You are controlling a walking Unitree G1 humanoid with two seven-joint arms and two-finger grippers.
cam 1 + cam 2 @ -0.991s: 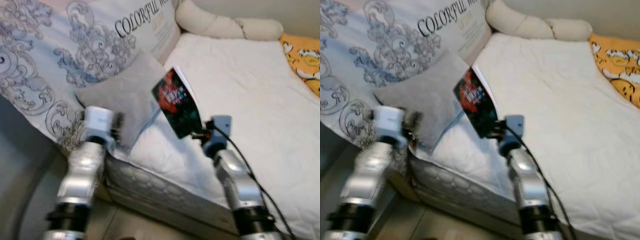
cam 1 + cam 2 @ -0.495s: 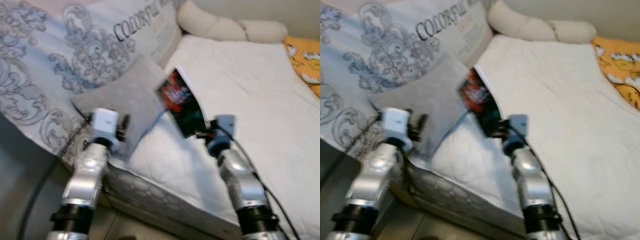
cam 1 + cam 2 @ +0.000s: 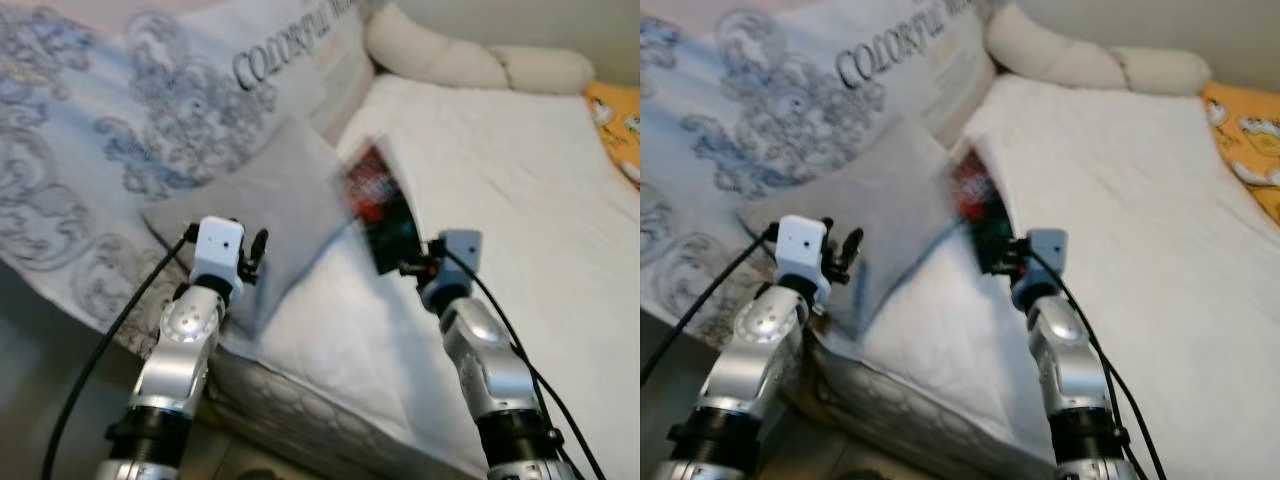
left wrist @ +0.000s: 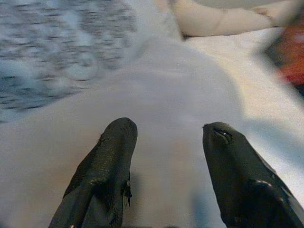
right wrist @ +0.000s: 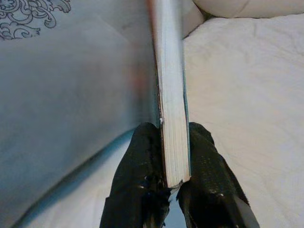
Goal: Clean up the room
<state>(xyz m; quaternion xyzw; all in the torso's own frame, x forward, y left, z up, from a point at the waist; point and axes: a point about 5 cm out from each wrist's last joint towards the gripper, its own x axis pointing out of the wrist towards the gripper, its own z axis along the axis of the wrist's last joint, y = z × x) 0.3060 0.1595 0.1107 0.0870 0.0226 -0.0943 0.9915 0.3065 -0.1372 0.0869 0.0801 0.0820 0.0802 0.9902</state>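
Note:
A book (image 3: 385,210) with a dark red and black cover hangs tilted above the white mattress (image 3: 520,190), blurred by motion. My right gripper (image 3: 408,268) is shut on its lower corner. In the right wrist view the book's page edge (image 5: 170,95) stands clamped between both black fingers (image 5: 137,185). My left gripper (image 3: 255,245) is open, held over the near edge of a grey pillow (image 3: 265,205). The left wrist view has both fingertips (image 4: 116,137) spread apart above the pillow's surface (image 4: 166,104).
A large patterned cushion (image 3: 150,110) printed COLORFUL leans at the bed's left side. A cream bolster (image 3: 470,62) lies along the far edge, and an orange printed pillow (image 3: 620,120) sits at the far right. The mattress edge (image 3: 300,400) drops off near me.
The camera has shifted, so the scene sits slightly right and lower. My left gripper has stayed near the grey pillow. The book stays clamped in my right gripper.

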